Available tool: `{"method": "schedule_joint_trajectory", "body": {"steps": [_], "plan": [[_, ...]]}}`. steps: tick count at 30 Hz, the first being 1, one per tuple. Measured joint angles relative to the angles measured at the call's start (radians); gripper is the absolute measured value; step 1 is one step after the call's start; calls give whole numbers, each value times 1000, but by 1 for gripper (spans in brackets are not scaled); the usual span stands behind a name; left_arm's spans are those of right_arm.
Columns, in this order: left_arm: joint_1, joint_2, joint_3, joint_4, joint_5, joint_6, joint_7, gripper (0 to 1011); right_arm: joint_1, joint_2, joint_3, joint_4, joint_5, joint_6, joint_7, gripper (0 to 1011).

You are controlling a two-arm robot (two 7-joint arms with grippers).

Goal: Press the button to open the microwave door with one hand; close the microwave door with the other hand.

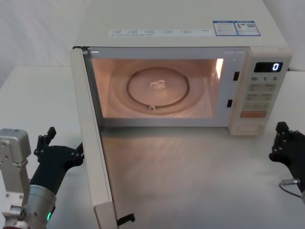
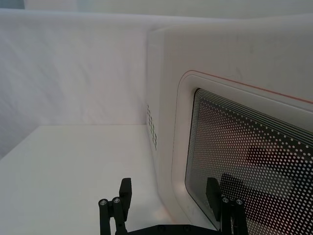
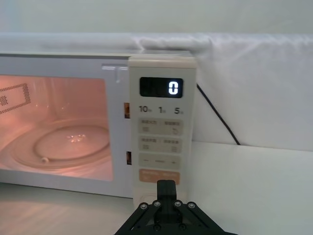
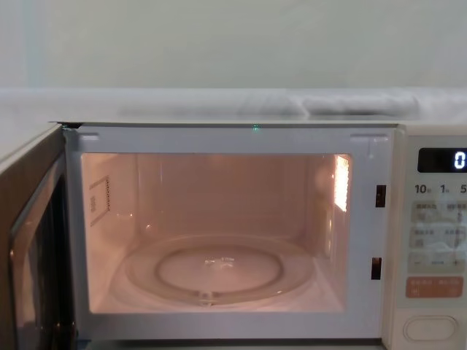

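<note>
White table (image 1: 190, 181), microwave door (image 1: 93, 157) swung wide, left end effector (image 1: 59, 153) beside outer face.

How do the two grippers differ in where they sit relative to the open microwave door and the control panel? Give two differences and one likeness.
The left gripper sits outside the swung-open microwave door, close by its window; the right gripper waits apart, right of the control panel. The left shows fingers spread; the right's cannot be judged. Both are black and hold nothing.
</note>
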Motion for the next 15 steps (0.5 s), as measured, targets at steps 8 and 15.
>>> {"method": "schedule_joint_trajectory", "body": {"steps": [8, 15], "plan": [[0, 0, 0, 0, 0, 0, 0, 1001, -15, 3, 13, -9, 18, -6, 2, 0], [0, 0, 0, 0, 0, 0, 0, 1001, -13, 2, 12, -8, 17, -6, 2, 46]]}}
